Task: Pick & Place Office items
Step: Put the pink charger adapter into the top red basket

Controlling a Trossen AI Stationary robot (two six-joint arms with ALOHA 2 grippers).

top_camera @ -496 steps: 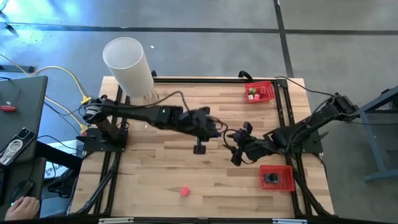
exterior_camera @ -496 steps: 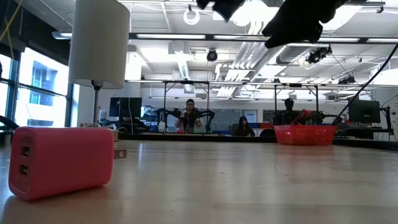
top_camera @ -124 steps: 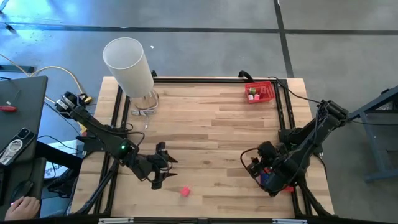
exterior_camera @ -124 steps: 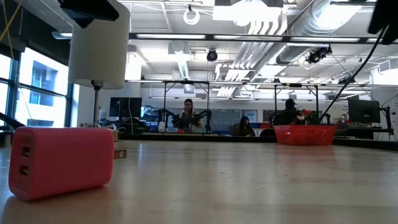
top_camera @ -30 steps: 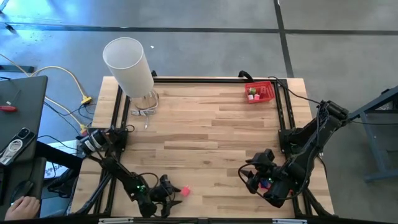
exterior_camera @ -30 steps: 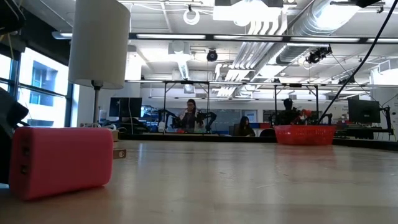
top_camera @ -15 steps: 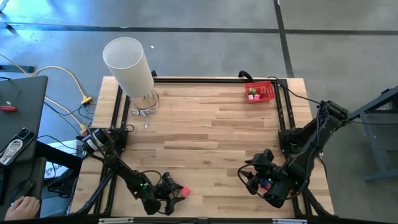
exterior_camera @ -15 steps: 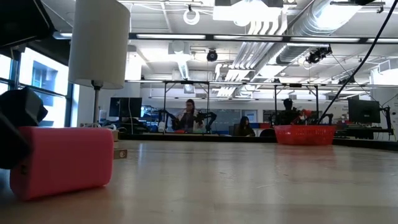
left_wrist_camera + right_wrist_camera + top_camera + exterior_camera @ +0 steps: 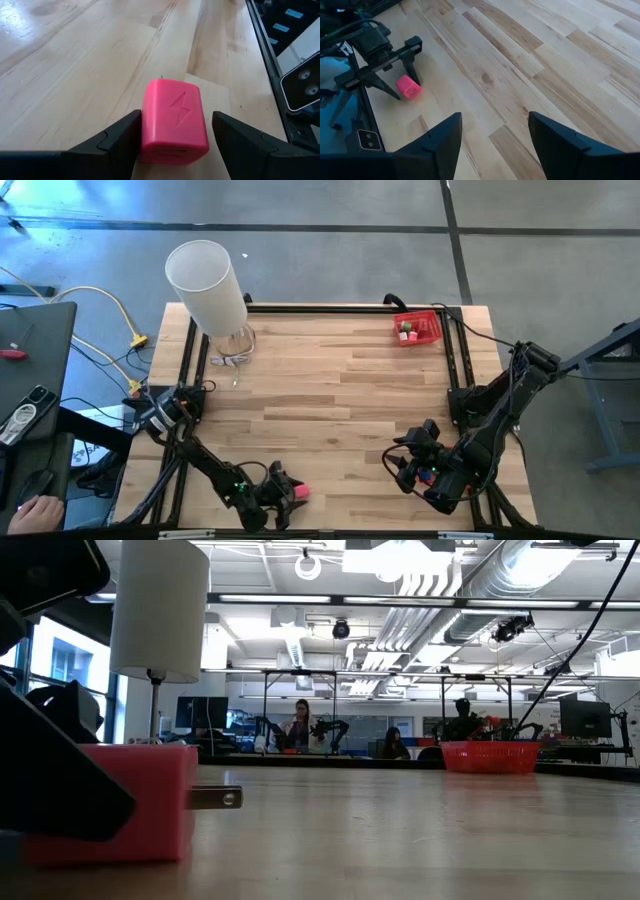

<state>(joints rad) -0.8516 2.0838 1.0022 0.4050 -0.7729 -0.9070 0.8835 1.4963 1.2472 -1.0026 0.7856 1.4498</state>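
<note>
Down at the table's (image 9: 340, 390) front edge, well away from the white cylinder (image 9: 205, 285) at the back left corner, the left gripper (image 9: 283, 488) brackets the pink charger (image 9: 300, 492). The left wrist view shows the charger (image 9: 173, 121) lying flat on the wood between the two fingers (image 9: 112, 137), lightning-bolt face up. One finger touches or nearly touches its side; the other stands clear with a gap, so the jaws are spread around it, not clamped. The charger's long axis runs parallel to the fingers, and its two metal prongs point away from the wrist. In the low view the charger (image 9: 140, 802) sits on the table with a prong (image 9: 215, 798) sticking out level to its right, dark gripper parts in front of it and above.

Seen from the right wrist, the charger (image 9: 408, 86) lies between the left gripper's (image 9: 409, 75) fingertips near the table edge.

The right gripper (image 9: 407, 465) hangs over the front right part of the table, far across from the charger, above a red tray (image 9: 432, 474) that its arm mostly hides. Its own fingers (image 9: 437, 145) are parted with nothing between them but bare wood.

A second red tray (image 9: 417, 328) with small pieces in it sits at the back right corner, diagonally opposite the charger. In the low view that tray (image 9: 490, 755) shows at the far edge, with people seated in the room behind.
</note>
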